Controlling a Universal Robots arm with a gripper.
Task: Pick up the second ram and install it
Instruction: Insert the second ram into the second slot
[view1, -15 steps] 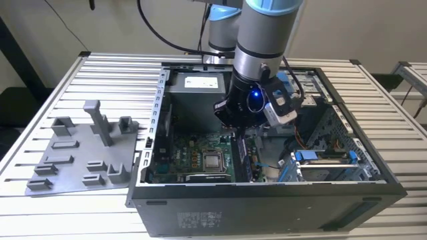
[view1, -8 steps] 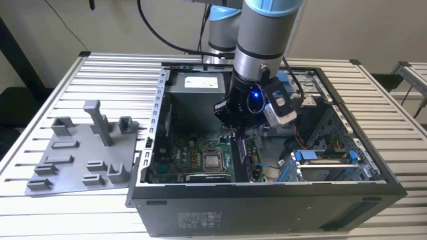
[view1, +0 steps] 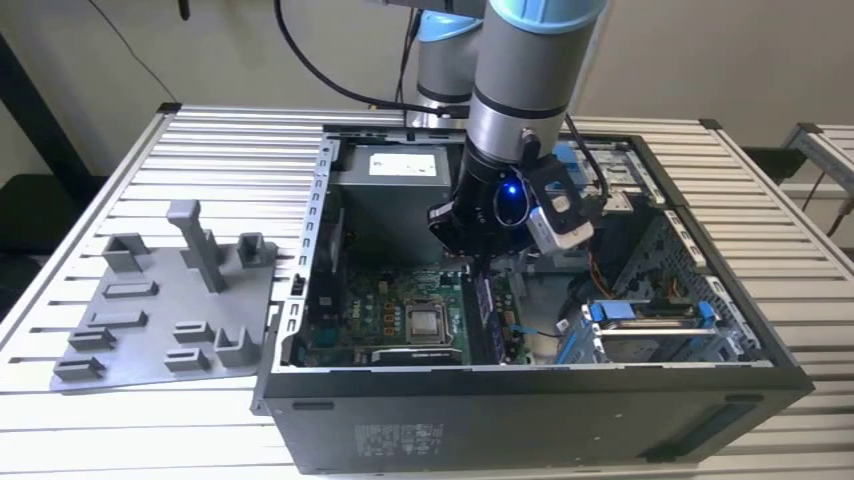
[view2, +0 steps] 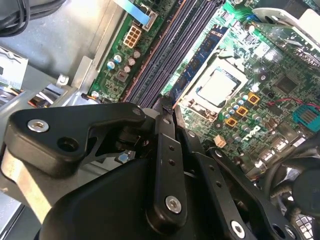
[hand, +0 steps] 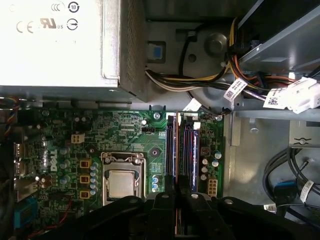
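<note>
Second ram (hand: 191, 150) in motherboard (hand: 125, 130) slot, end hidden behind gripper (hand: 176, 197).

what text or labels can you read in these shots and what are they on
Power supply: certification symbols on its label, no legible words.
Motherboard: a white logo and tiny component markings, too small to quote.
Cable tags: barcode print, too small.
Sticker on the case front: blurred, unreadable.
</note>
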